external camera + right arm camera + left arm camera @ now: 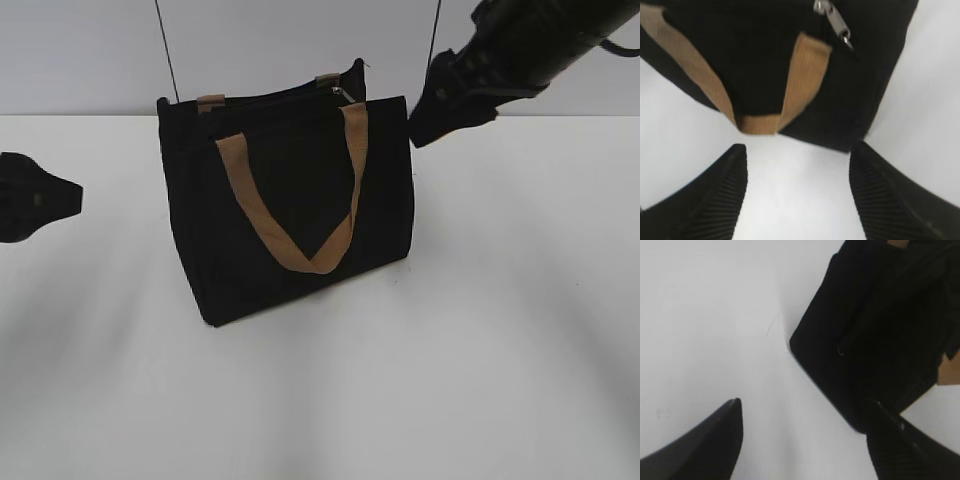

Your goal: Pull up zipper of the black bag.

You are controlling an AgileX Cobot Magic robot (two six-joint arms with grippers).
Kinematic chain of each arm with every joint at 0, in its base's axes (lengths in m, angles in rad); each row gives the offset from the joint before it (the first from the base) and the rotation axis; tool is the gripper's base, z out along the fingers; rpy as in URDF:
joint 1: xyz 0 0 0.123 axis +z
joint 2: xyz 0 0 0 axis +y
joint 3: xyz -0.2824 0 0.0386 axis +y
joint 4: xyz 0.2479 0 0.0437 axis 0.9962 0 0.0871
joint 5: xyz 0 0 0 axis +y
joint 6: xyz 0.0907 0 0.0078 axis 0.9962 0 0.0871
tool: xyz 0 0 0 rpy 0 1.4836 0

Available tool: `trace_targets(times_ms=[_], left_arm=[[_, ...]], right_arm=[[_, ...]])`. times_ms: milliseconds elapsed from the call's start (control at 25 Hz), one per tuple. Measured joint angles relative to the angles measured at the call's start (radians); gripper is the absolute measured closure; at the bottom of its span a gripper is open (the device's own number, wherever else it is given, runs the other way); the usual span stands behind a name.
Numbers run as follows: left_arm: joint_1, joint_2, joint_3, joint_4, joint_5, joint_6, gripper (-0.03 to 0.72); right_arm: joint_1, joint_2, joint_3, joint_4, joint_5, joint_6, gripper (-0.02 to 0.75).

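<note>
The black bag [290, 210] stands upright on the white table, with a tan strap handle [290, 215] hanging down its front. The small silver zipper [341, 94] sits on the top edge near the bag's right end; it also shows in the right wrist view [832, 19]. My right gripper [440, 110] is open and empty, in the air just right of the bag's top corner; its jaws [797, 155] frame bare table below the bag [860, 75]. My left gripper [55, 195] is open and empty, in the air at the far left; its jaws [805, 407] are beside the bag's corner [840, 350].
The white table [480, 340] spreads around the bag. A pale wall rises behind. Two thin black cables [168, 50] hang at the back. A second tan handle end [210, 101] shows on the bag's top left.
</note>
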Motion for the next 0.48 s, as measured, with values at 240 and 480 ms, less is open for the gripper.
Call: trace_targets(times_ms=[240,480], left_arm=[[0.0,-0.172,-0.028,0.0,0.264,0.0,0.11],[0.0,-0.445,-0.029,0.088,0.525,-0.105,0.11]], right_arm=[[0.0,-0.139,0.038,-0.169,0.148,0.166,0.251],[0.0,-0.371,0.243,-0.204,0.156,0.272,0.25]])
